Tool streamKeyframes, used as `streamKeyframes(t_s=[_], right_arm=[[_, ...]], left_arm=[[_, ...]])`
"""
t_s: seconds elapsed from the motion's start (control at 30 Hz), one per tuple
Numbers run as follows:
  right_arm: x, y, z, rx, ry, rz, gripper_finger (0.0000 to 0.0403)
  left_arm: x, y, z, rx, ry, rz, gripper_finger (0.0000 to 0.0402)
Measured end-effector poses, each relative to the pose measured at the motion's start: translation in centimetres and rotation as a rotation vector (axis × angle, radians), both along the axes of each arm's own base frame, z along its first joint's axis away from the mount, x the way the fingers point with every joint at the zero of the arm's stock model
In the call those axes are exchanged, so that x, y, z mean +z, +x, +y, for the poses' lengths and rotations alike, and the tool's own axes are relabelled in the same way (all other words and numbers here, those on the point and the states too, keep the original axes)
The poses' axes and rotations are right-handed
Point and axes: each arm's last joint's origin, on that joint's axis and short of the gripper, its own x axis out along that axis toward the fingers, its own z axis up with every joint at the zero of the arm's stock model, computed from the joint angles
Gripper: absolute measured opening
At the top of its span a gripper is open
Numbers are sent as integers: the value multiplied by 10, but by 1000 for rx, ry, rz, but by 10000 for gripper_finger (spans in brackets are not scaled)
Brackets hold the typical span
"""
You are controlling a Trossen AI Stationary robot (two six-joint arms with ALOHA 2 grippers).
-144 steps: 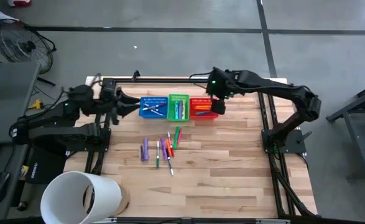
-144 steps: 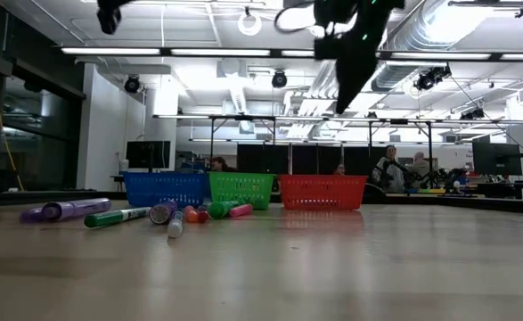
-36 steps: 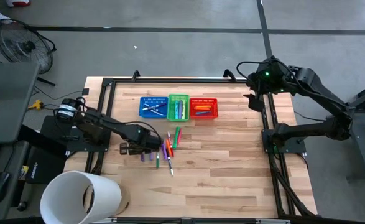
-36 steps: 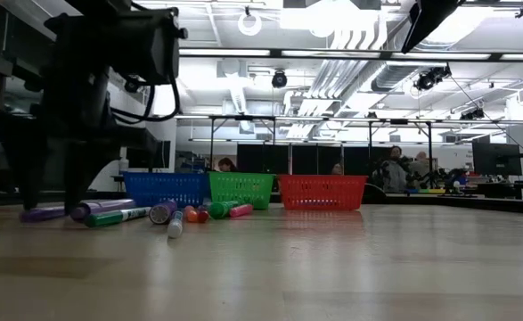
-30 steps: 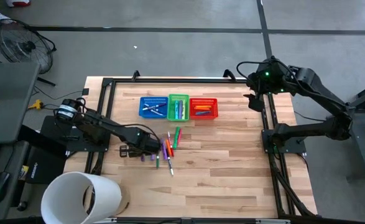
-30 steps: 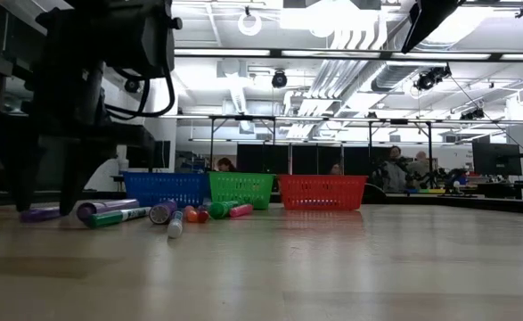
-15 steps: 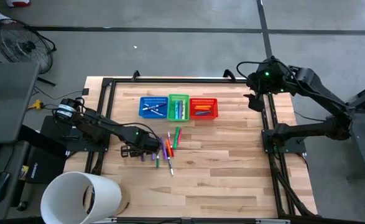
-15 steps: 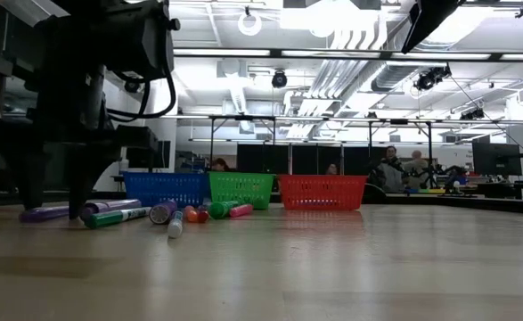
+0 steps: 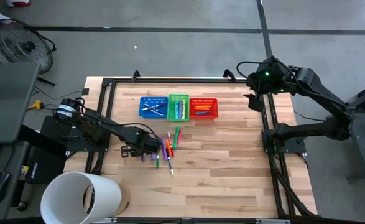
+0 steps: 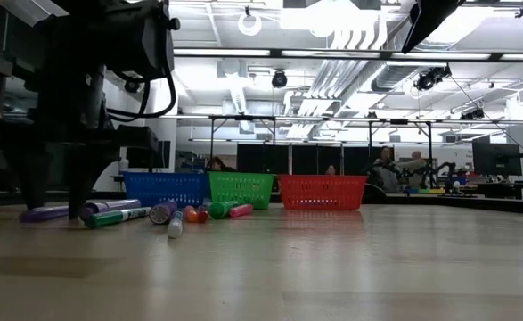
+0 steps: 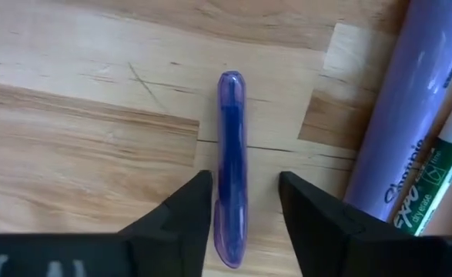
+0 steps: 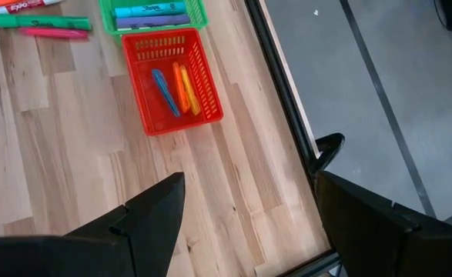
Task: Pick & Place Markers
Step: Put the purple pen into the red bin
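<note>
Wooden slat table (image 9: 232,168), pale, with dark frame rails at its edges. Left gripper (image 11: 241,204) is down at the tabletop, fingers spread, straddling a small purple marker (image 11: 230,161). That marker lies flat on the wood between the two fingertips (image 11: 189,206), its long axis running straight out ahead of the tool; a narrow gap shows on each side, so no contact seen. Just beside the gripper, on one flank, lies a thick purple marker (image 11: 406,115), and touching that a white-and-green marker (image 11: 441,181).

High view: left gripper (image 9: 134,150) sits at the edge of the loose markers (image 9: 166,148), a cluster of purple, orange, green and white. Farther out from it stand three baskets side by side: blue basket (image 9: 152,107), green basket (image 9: 178,107), red basket (image 9: 203,107), each holding markers.

Right gripper (image 12: 245,208) waits well apart, raised above the table's far right edge, fingers wide and empty; the red basket lies ahead of it.
</note>
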Motion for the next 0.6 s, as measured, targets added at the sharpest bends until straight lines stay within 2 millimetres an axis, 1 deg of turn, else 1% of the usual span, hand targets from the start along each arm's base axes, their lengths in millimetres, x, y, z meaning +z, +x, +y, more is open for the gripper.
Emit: streamKeyframes(t_s=[0.17,0.4,0.43,0.6], right_arm=[[0,0,0,-17,12,-7,279],[-1,-1,1,-21,21,4,280],[-1,-1,1,-20,22,6,280],[-1,-1,1,-28,28,7,279]], left_arm=[[-7,3,-1,-47,-24,19,100],[-8,3,-1,-52,-12,18,40],[-8,2,-1,-54,-11,23,35],[-8,2,-1,-104,-13,23,34]])
